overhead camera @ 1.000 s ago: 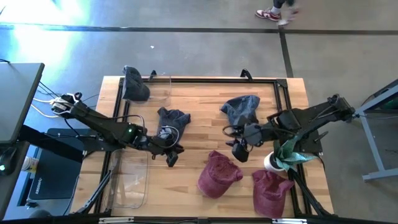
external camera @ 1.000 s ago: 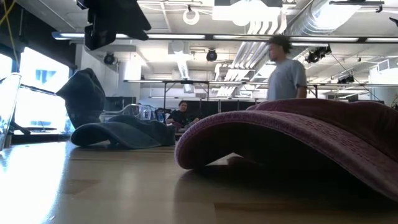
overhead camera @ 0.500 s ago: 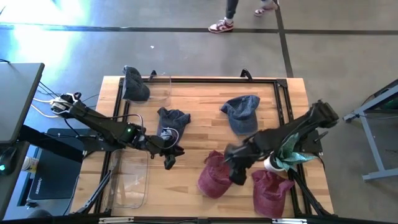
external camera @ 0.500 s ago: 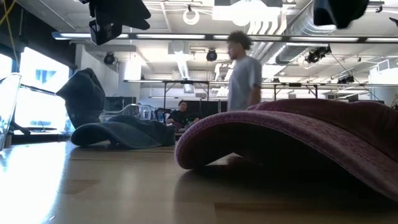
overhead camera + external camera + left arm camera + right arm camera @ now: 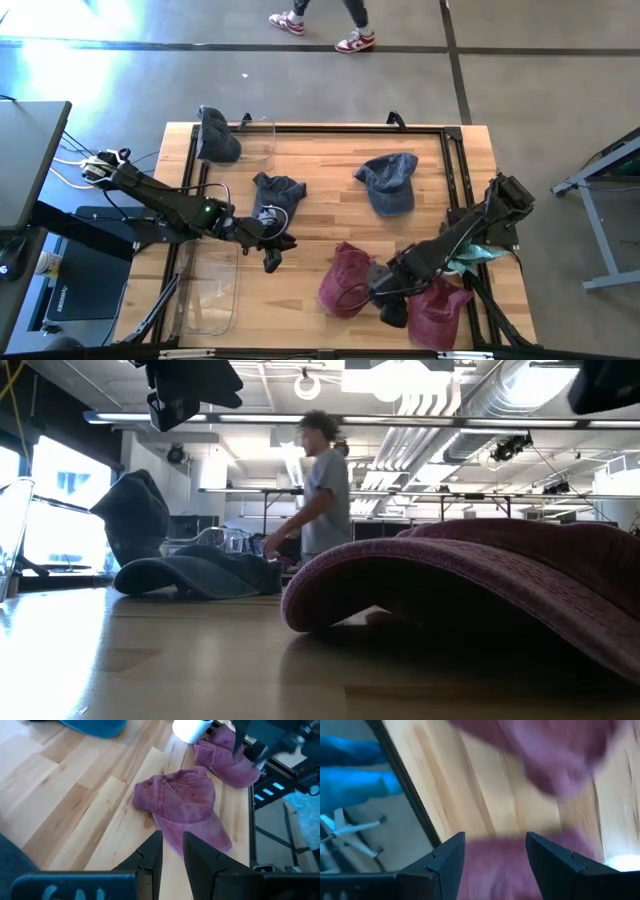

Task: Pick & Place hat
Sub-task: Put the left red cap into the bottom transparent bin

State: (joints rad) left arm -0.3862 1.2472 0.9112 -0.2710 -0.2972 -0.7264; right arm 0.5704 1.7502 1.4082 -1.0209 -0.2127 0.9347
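Two maroon hats lie flat on the wooden table near its front edge, one [image 5: 348, 280] left of the other [image 5: 437, 312]. My right gripper [image 5: 390, 300] hangs open between them, pointing down; its wrist view shows one maroon hat [image 5: 545, 750] ahead and one [image 5: 515, 865] between the fingers' outlines, with no touch visible. My left gripper [image 5: 272, 258] stands left of the maroon hats, above the table, its fingers [image 5: 172, 845] a narrow gap apart with nothing between them. A blue hat [image 5: 388, 180] and a dark grey hat [image 5: 276, 190] lie farther back.
A dark hat [image 5: 215, 135] leans at a clear container at the far left corner. A clear bin [image 5: 210, 290] sits at the near left. A white cup [image 5: 190, 729] with teal cloth [image 5: 478, 255] stands at the right edge. A person walks beyond the table [image 5: 320, 485].
My right gripper has swung from beside the blue hat toward the table's near edge and down, tipping from slanted to pointing steeply down, and now hangs between the two maroon hats. Its fingers stay open. The hats have not moved. The person has walked leftward behind the table.
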